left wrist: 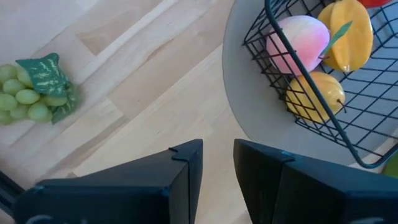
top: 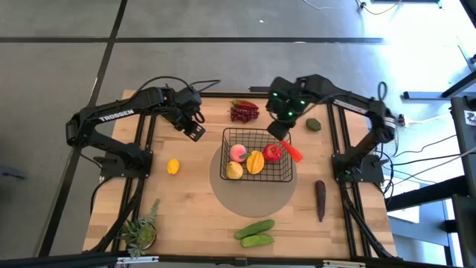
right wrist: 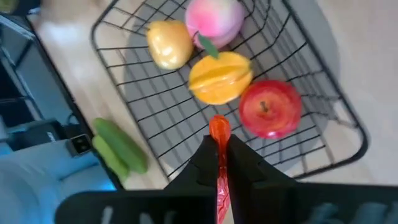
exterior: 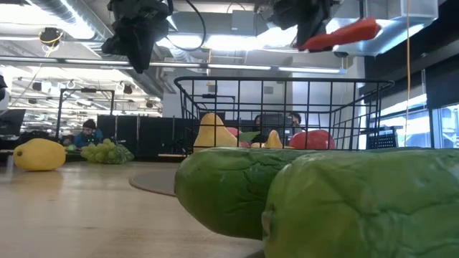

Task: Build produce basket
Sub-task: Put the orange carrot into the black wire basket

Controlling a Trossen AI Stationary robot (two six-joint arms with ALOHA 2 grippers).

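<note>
Overhead camera: looks straight down on my whole table, basket [top: 257, 155] near centre. Low camera: table height, close behind the cucumbers [exterior: 315, 193], facing level across to the basket [exterior: 276, 115]. My left wrist camera looks down beside the basket [left wrist: 323, 93]; my right wrist camera looks straight into it [right wrist: 205, 93]. All four share the basket.

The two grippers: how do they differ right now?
The right gripper is shut on the carrot, held above the basket; the left gripper holds nothing, its fingers slightly apart. The right is over the basket's edge, the left beside it over bare table. Both are raised.
</note>
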